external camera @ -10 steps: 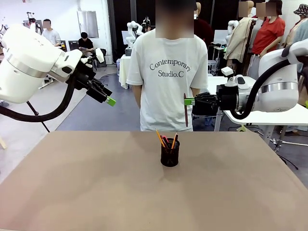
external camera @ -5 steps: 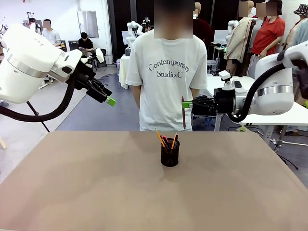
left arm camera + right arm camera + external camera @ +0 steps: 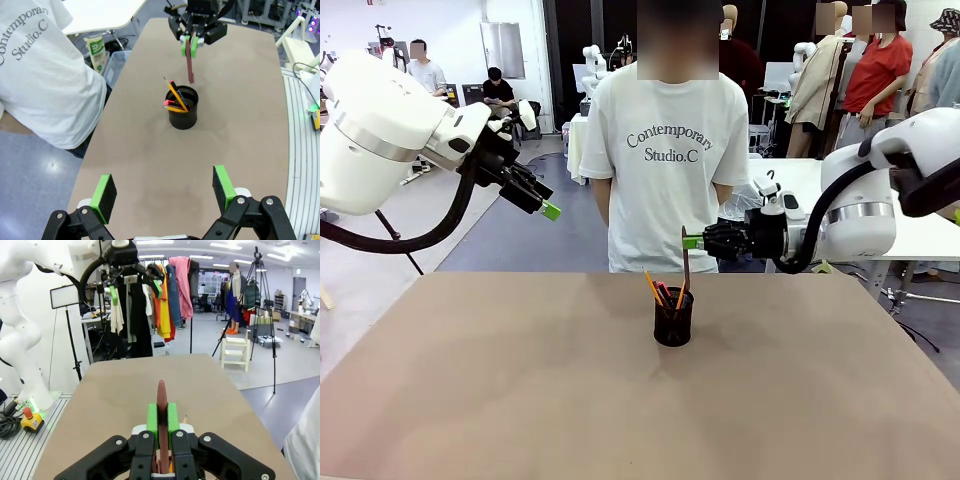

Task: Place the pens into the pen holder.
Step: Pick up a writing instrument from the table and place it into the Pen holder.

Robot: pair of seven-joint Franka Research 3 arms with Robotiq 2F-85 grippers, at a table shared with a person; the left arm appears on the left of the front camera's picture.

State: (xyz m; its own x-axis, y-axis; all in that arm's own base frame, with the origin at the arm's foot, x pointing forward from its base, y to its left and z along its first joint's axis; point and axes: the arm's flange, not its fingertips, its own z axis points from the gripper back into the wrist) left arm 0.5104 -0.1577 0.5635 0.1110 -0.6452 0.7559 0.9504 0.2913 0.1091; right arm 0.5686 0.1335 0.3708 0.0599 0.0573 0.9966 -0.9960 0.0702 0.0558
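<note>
1. The right gripper comes in from the right above the far middle of the table, its green pads pinching a dark reddish-brown pen that hangs upright.
2. The pen's lower tip is just above the rim of the pen holder, slightly to its right and not inside the cup.
3. In the left wrist view the same pen points down toward the far rim of the holder.
4. In the holder stand orange-yellow pencils and a black pen with a pinkish-red end, leaning left and crowding the opening.
5. In the right wrist view the pen stands clamped between the two pads.
6. The left gripper hangs high at the left, well apart from the cup, its fingers spread wide with nothing between them.
7. A person in a white printed T-shirt stands at the far edge, directly behind the holder.
</note>
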